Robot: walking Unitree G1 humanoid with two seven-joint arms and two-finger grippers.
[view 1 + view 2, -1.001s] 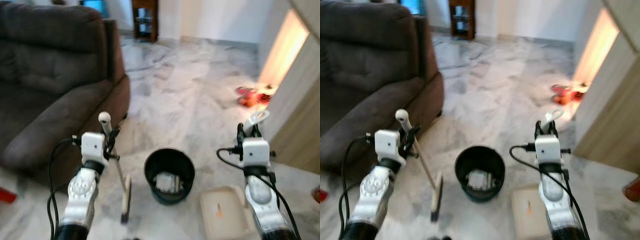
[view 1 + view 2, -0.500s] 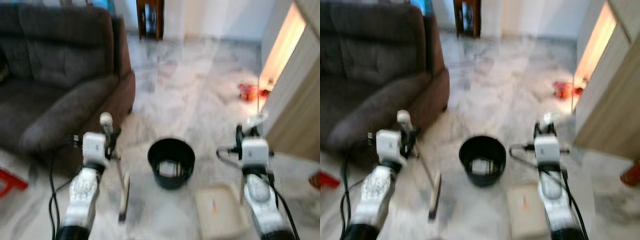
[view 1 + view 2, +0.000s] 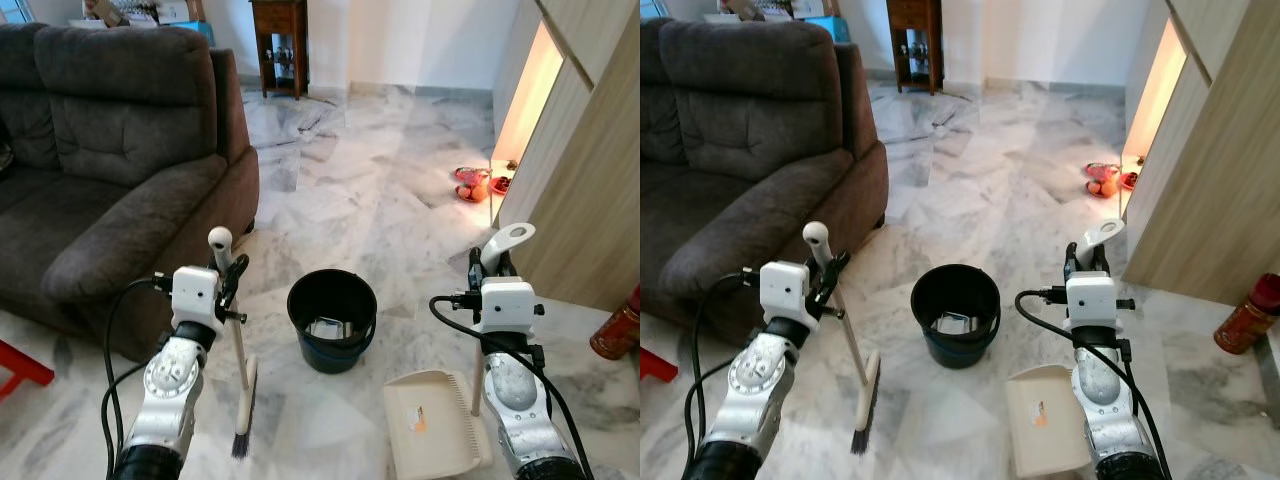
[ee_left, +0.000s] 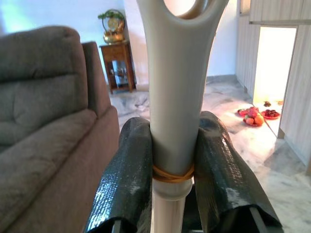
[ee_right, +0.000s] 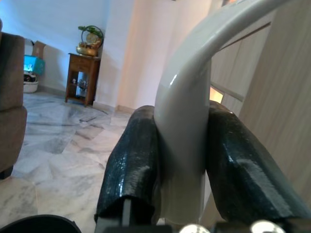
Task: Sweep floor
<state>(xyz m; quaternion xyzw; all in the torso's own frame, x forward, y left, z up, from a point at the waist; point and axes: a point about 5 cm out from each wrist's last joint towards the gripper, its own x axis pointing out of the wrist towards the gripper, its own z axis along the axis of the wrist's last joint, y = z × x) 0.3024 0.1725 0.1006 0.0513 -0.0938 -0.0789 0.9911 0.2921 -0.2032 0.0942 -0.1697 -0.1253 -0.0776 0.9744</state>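
My left gripper (image 3: pixel 229 277) is shut on the grey handle of a small broom (image 3: pixel 240 370), whose bristle head rests on the marble floor left of a black bucket (image 3: pixel 332 318). The left wrist view shows that broom handle (image 4: pixel 176 97) clamped between both black fingers (image 4: pixel 127 179). My right gripper (image 3: pixel 490 266) is shut on the curved grey handle (image 5: pixel 189 131) of a beige dustpan (image 3: pixel 432 424), which sits flat on the floor right of the bucket. Some pale litter lies inside the bucket, and a small orange speck lies in the dustpan.
A dark brown sofa (image 3: pixel 110 170) stands close on the left. A wooden cabinet wall (image 3: pixel 590 180) runs along the right, with a red bottle (image 3: pixel 613 328) at its foot. A bowl of fruit (image 3: pixel 475 184) sits on the floor beyond. A small wooden table (image 3: pixel 279 40) stands at the back.
The camera view has shifted and sharpened, showing more of the sofa and the room. Both grippers keep their hold on the broom and dustpan; the bucket stays in place, but the dustpan has moved back a little towards me.
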